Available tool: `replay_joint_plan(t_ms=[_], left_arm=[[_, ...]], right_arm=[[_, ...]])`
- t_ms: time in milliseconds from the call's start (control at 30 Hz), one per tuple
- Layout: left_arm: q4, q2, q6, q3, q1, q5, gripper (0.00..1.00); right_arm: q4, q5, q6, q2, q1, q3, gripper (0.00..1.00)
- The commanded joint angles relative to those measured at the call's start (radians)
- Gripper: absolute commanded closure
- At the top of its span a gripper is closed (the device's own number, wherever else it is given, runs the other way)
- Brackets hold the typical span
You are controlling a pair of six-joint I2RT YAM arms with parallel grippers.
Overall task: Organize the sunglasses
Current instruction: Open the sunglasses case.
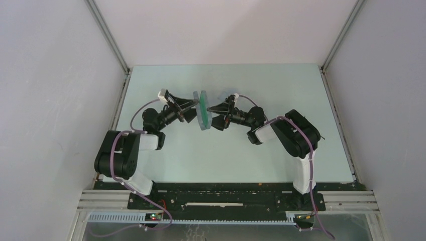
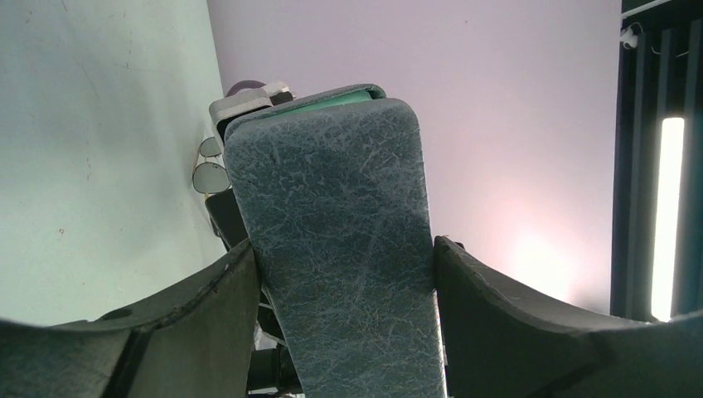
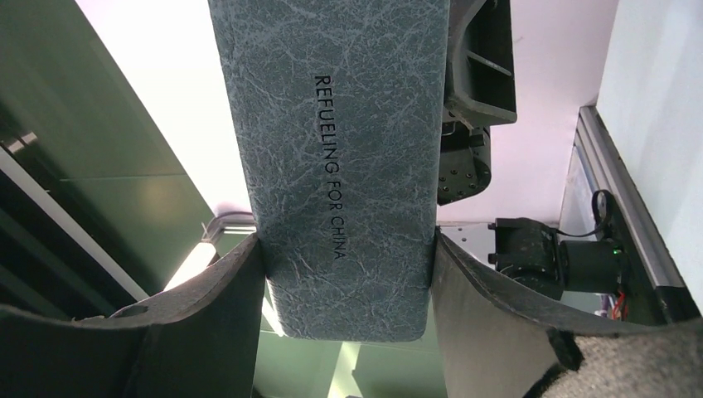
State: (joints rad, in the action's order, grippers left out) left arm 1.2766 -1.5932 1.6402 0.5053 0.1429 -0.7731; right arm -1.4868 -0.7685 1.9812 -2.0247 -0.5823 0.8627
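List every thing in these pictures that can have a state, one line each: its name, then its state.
case: held on edge between both grippers, slightly ajar, green lining showing.
left gripper: shut on the case.
right gripper: shut on the case.

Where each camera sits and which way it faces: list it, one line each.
Top: above and behind the arm bases, looking down on the table; left arm and right arm show, left gripper and right gripper clamping the case from opposite sides.
Left wrist: on the left arm, looking between its fingers at the case's plain face.
Right wrist: on the right arm, looking between its fingers at the lettered face.
Shared: all see the case.
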Motion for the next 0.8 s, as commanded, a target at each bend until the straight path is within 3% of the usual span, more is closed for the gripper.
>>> replay_joint_plan(t_ms=[0,767], left_arm=[[0.161,0.103,-0.065,0.050,-0.013,-0.091,1.00],[0.166,0.307,-0.240,-0.006,-0.020,-0.152,1.00]], right_arm=[[-0.036,0.065,0.181,-0.030,0.002,0.016,1.00],[-0.036,0.171,0.421,0.017,-0.009,0.016,1.00]])
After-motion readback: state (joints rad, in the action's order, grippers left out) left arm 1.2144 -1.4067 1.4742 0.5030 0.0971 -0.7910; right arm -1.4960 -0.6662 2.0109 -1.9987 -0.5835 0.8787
